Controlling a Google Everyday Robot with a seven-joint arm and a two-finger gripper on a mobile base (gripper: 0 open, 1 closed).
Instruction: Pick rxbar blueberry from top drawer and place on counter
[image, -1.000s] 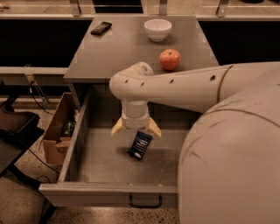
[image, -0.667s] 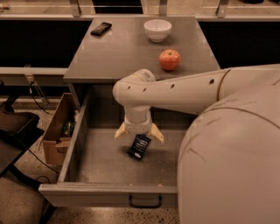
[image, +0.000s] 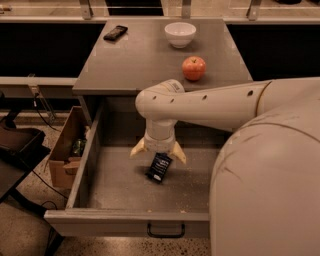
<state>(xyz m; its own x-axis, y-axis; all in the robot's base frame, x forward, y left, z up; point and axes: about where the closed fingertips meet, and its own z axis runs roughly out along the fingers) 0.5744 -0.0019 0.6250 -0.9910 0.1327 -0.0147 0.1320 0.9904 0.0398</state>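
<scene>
the rxbar blueberry (image: 159, 167) lies flat on the floor of the top drawer (image: 120, 187), a little right of the middle and tilted, its far end leaning to the right. its dark wrapper carries pale printed lines, but no word of them can be read. the gripper (image: 158, 151) hangs inside the drawer right over the bar's far end, its two yellowish fingers (image: 137, 148) spread wide to left and right with nothing between them. whether it touches the wrapper cannot be told. the arm (image: 215, 105) reaches in from the right and hides part of the drawer's back wall, and the robot's pale body (image: 265, 195) fills the near right corner, covering the drawer's right side.

the drawer is pulled fully out, its floor speckled with crumbs, with a black handle (image: 166, 231) on the front panel. beyond it, the counter (image: 140, 65) holds a red apple (image: 193, 68) near its right edge, a white bowl (image: 180, 34) farther back and a flat black bar (image: 115, 32) at the far left, with no print visible on it.

left of the drawer, on the floor, stands an open cardboard box (image: 62, 155) with something greenish inside, too dim to name.
</scene>
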